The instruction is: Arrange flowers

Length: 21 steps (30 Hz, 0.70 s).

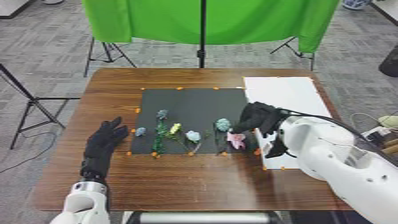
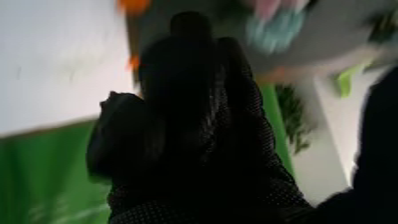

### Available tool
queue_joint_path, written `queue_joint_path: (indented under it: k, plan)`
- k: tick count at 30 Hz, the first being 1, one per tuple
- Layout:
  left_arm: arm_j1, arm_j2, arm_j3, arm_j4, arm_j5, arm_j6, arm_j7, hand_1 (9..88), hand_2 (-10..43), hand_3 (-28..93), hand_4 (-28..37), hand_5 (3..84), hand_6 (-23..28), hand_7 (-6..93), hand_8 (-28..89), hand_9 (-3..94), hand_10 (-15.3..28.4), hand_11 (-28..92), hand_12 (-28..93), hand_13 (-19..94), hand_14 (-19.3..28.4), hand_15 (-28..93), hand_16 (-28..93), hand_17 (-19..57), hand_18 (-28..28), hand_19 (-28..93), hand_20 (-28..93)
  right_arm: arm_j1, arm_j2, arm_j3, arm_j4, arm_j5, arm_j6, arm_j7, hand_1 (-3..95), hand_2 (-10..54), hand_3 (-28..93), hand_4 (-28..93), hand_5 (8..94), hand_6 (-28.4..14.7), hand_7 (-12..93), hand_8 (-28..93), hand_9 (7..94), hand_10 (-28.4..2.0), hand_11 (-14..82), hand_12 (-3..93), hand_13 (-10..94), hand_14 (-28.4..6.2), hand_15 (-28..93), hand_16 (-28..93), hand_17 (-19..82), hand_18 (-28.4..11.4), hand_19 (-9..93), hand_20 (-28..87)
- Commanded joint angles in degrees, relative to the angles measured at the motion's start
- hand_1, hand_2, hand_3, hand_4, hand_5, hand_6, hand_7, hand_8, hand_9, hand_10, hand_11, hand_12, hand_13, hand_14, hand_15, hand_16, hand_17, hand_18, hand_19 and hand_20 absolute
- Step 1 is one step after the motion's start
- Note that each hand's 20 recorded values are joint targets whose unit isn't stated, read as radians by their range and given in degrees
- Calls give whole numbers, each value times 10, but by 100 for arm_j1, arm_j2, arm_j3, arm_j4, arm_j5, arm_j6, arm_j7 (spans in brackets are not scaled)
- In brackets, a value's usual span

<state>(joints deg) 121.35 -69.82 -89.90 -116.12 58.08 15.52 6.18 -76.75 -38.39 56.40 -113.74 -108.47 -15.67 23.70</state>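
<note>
Yellow flwr (image 1: 175,128), lt-blue flwr (image 1: 193,136), teal flwr (image 1: 223,124), pink flwr (image 1: 235,140), lying w/ stems on blk mat (image 1: 195,102)

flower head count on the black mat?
6 visible, left to right: small blue one at mat's left edge, grey-blue one, yellow one, pale blue one, teal one, pink one. Right hand may hide more.

Artificial flowers on a rectangular black mat (image 1: 195,100) atop a brown wooden bench (image 1: 142,187).
The black-gloved right hand (image 1: 258,118) is just beside a pink, open-petalled flower (image 1: 235,140) and a round, pale teal flower (image 1: 222,124); the black-gloved left hand (image 1: 106,135) is beside the mat, fingers extended.
</note>
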Motion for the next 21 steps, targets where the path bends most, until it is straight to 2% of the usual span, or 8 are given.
queue_joint_path:
  k: [1, 4, 6, 8, 10, 13, 17, 21]
  plan:
    - [99, -40, 99, 129, 263, -255, 5, 223, 77, 622, -283, 430, 45, 107, -62, 434, 138, 174, 116, 313, 179, 226, -4, 27, 128, 76, 183, -2029, -667, 2109, -27, 3219, 2550, -2035, 187, -14, 616, -163, 624, -42, 129, -66, 659, -186, 130, 199, 601, -166, 271, 253, 336, -189, 564, 350]
    - [68, -4, 78, 135, 527, -491, 244, 224, 70, 629, -283, 431, 46, 107, -62, 435, 138, 173, 116, 316, 179, 224, -5, 35, 122, 67, 179, -2606, -1126, 2651, 42, 4555, 2443, -3096, 176, -19, 673, -165, 592, -26, 139, -73, 587, -172, 81, 176, 482, -158, 144, 242, 246, -153, 195, 330]
    - [40, 14, 81, 126, 601, -562, 472, 228, 64, 634, -282, 432, 45, 107, -62, 436, 138, 172, 115, 318, 178, 220, -6, 44, 117, 54, 175, -2868, -1425, 2938, 69, 4894, 2298, -3425, 157, -14, 698, -164, 553, -16, 134, -75, 539, -160, 69, 165, 424, -150, 120, 217, 227, -146, 85, 307]
    - [12, 50, 114, 123, 536, -543, 766, 231, 59, 639, -282, 436, 45, 108, -62, 437, 137, 172, 115, 321, 176, 214, -8, 50, 113, 50, 178, -3131, -1696, 3224, 55, 5311, 2035, -3600, 120, -8, 733, -169, 479, -3, 115, -76, 469, -149, 54, 147, 359, -140, 98, 186, 204, -141, 23, 286]
    - [-63, 109, 222, 191, 328, -447, 1289, 239, 51, 645, -282, 444, 42, 114, -63, 444, 138, 173, 116, 326, 172, 207, -8, 71, 108, 50, 185, -3404, -1901, 3397, -24, 5817, 1996, -3737, 88, -4, 746, -175, 412, 3, 90, -76, 413, -143, 39, 134, 305, -131, 72, 161, 179, -137, 1, 268]
    - [-120, 104, 299, 181, 188, -235, 1672, 254, 34, 655, -265, 455, 43, 119, -65, 453, 138, 178, 120, 340, 161, 194, 0, 126, 102, 38, 236, -3815, -2111, 3579, -100, 6142, 1854, -3788, 53, 3, 755, -184, 365, 7, 73, -72, 384, -141, 36, 114, 271, -117, 61, 122, 159, -133, 4, 233]
    - [-69, 107, 357, 120, 35, 44, 1934, 262, 22, 665, -255, 466, 41, 128, -66, 463, 139, 184, 121, 345, 150, 188, -1, 134, 97, 36, 247, -4179, -2293, 3601, -206, 6145, 2060, -3776, 34, 2, 762, -186, 362, 6, 72, -73, 382, -140, 36, 111, 260, -115, 59, 107, 152, -132, 4, 226]
    - [13, 45, 322, -18, -170, 75, 1820, 262, 16, 671, -253, 468, 40, 132, -70, 456, 138, 180, 118, 340, 146, 175, 0, 135, 99, 35, 250, -4297, -2472, 3634, -249, 5920, 2109, -3840, 28, 1, 768, -187, 377, 0, 75, -71, 390, -139, 40, 112, 267, -117, 67, 103, 155, -132, 7, 223]
